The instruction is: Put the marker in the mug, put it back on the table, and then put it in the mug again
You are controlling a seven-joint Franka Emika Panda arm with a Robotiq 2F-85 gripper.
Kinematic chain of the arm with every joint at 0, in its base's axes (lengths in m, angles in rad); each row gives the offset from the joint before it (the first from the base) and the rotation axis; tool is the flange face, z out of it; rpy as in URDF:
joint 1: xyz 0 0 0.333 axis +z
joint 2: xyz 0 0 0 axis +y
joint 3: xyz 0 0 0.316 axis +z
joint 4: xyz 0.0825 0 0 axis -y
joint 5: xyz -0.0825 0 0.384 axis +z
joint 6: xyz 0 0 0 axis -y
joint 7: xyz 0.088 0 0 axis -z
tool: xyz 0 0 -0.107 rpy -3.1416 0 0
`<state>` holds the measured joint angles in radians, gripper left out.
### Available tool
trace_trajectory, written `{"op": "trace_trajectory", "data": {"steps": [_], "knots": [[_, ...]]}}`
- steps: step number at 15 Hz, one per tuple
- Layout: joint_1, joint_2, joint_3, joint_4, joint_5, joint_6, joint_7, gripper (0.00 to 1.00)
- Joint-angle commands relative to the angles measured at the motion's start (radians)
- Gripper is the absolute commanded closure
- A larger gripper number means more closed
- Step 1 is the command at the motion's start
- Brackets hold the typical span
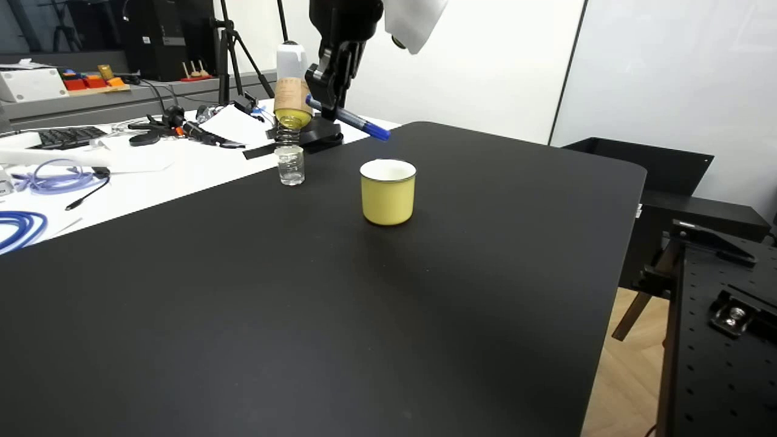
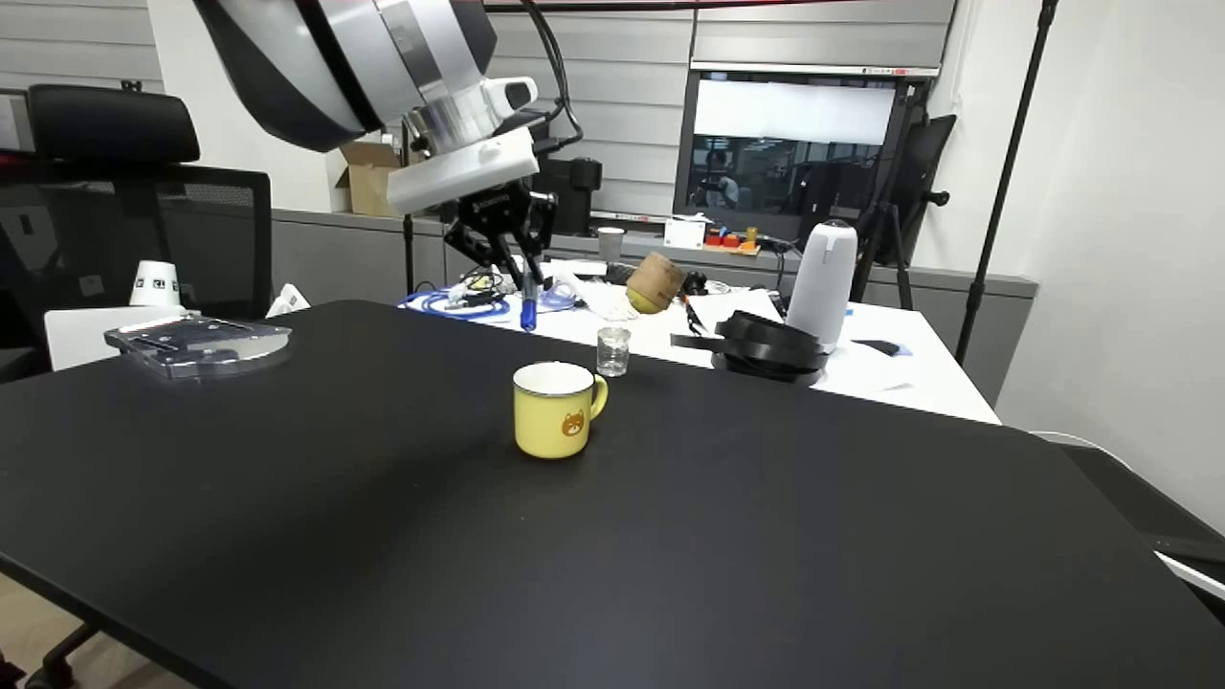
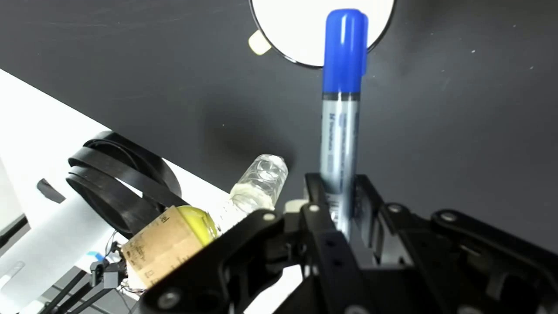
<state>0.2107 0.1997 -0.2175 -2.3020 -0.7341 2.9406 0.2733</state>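
Observation:
My gripper (image 1: 332, 110) is shut on the marker (image 1: 376, 131), holding it near its rear end. The marker slants through the air with its blue cap end lower, above and behind the mug (image 1: 388, 197) as an exterior view shows it. That yellow mug stands upright on the black table (image 1: 303, 303); its handle and a small animal print show in an exterior view, where the marker (image 2: 528, 314) is seen pointing down. In the wrist view the fingertips (image 3: 314, 185) press the pale barrel, and the blue cap overlaps the white inside of the mug (image 3: 292, 26).
A small clear glass (image 2: 612, 351) is at the table edge near the mug, with a paper-wrapped amber thing (image 1: 291, 97) behind it. Beyond lies a cluttered white desk (image 1: 182, 176) with cables. A transparent plate-like object (image 2: 201, 344) rests on the table's far side.

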Motion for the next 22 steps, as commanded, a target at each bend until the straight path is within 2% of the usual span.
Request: {"op": "trace_trajectory", "data": {"steps": [1, 15, 16, 17, 19, 22], "knots": [[0.022, 0.046, -0.047, 0.033, -0.072, 0.041, 0.115, 0.95], [0.003, 0.196, -0.057, 0.07, 0.012, 0.149, 0.093, 0.95], [0.01, 0.197, -0.071, 0.074, 0.006, 0.145, 0.097, 0.76], [0.018, 0.195, -0.089, 0.075, -0.003, 0.142, 0.105, 0.52], [0.01, 0.184, -0.099, 0.066, 0.006, 0.131, 0.098, 0.5], [-0.03, 0.163, -0.071, 0.044, 0.053, 0.116, 0.068, 0.31]]}}
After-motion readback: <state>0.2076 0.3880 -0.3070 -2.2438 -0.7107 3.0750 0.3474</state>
